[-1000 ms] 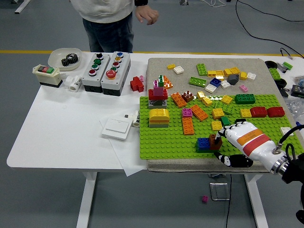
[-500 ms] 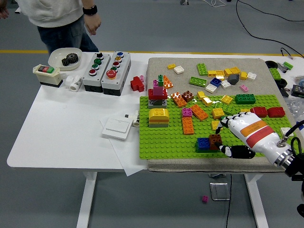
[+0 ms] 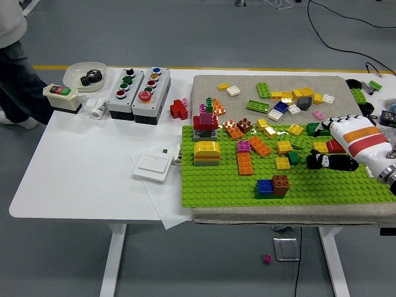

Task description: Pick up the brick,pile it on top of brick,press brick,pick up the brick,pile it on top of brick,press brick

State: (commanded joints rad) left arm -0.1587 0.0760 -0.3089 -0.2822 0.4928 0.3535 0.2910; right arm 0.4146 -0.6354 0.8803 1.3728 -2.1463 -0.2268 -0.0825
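**Brown brick near the baseplate's front edge**

The brown brick [image 3: 281,184] sits beside a blue brick [image 3: 265,187] on the green baseplate [image 3: 216,182], bare studs all around. The right hand [image 3: 339,147], well apart up-right, hovers with loosely curled fingers, holding nothing.

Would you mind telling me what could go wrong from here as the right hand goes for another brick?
The right hand hovers over tightly packed bricks; a red brick sits partly hidden beneath it, so it may grab or knock a neighbour such as the dark green brick. The brown brick beside the blue brick may not be fully seated.
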